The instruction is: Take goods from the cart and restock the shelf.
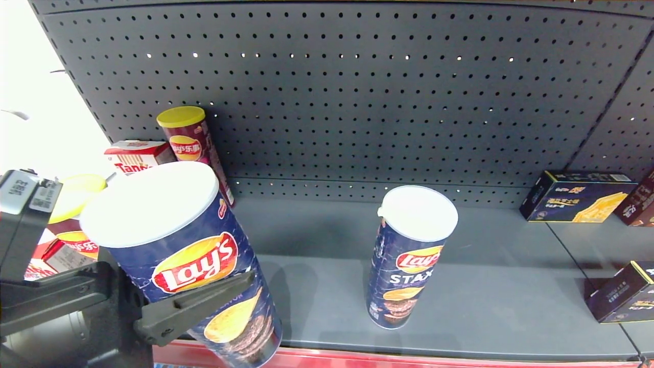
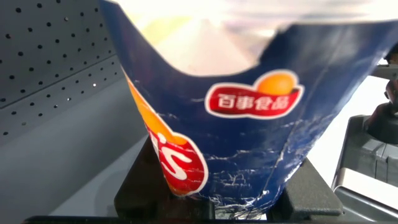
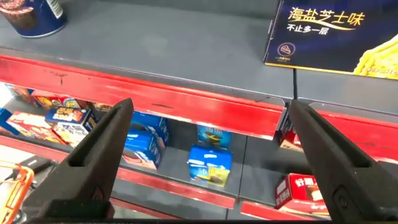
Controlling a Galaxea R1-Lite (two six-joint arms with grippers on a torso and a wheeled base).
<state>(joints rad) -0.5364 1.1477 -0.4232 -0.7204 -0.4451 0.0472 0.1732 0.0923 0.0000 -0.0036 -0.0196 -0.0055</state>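
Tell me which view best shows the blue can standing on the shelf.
Head view: the standing can appears whole, upright, white-lidded. The right wrist view catches just its base; the left wrist view faces the held can instead.

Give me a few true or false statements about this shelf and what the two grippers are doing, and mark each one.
1. The left gripper is shut on a blue cylindrical chip can with a white lid. True.
2. The second blue chip can lies on its side on the grey metal shelf. False: it stands upright near the middle of the shelf.
3. The dark red can at the back left, by the pegboard, has a yellow lid. True.
4. The right gripper is holding a box. False: it is open and empty, facing the shelf's red front edge.
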